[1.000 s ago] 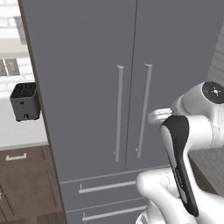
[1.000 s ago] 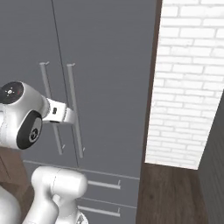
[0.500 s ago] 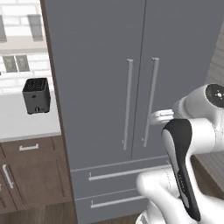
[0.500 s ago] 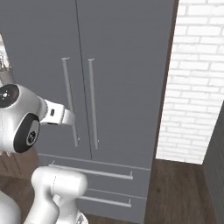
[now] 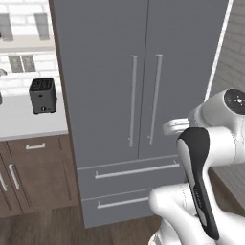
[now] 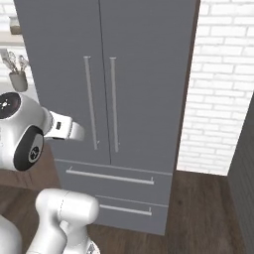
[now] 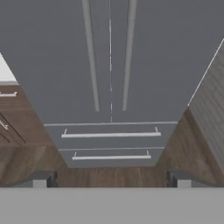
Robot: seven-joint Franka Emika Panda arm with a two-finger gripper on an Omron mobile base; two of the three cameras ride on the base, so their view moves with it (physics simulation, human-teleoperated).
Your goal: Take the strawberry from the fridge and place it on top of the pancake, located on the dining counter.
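End effector [image 7: 111, 179] tips rise at 7 and 5 o'clock of the hand view, set wide apart with nothing between them: released. It points at the fridge [image 7: 109, 65], which stands well apart from it, both doors shut. In the hand view the two long vertical handles [image 7: 90, 57] run down either side of the central door seam, and the two drawers [image 7: 111, 134] sit stacked below, each with a horizontal pull, both closed.

Left base view: the fridge [image 5: 139, 95] occupies the centre, with the white arm [image 5: 210, 158] at 4 o'clock. A white tabletop [image 5: 26, 119] over brown cabinets [image 5: 33, 177] adjoins the fridge at 9 o'clock and carries a black toaster [image 5: 43, 95], standing upright, near the fridge's side.

Right base view: the fridge [image 6: 134, 99] stands against a white brick wall [image 6: 218, 89] at 3 o'clock; dark wood flooring [image 6: 203, 213] lies at 5 o'clock. A grey utensil holder [image 6: 18, 79] with utensils shows at 10 o'clock, beyond the arm's rounded joint [image 6: 20, 131].

With the doors closed, the fridge's contents are hidden, so the strawberry's position cannot be told.
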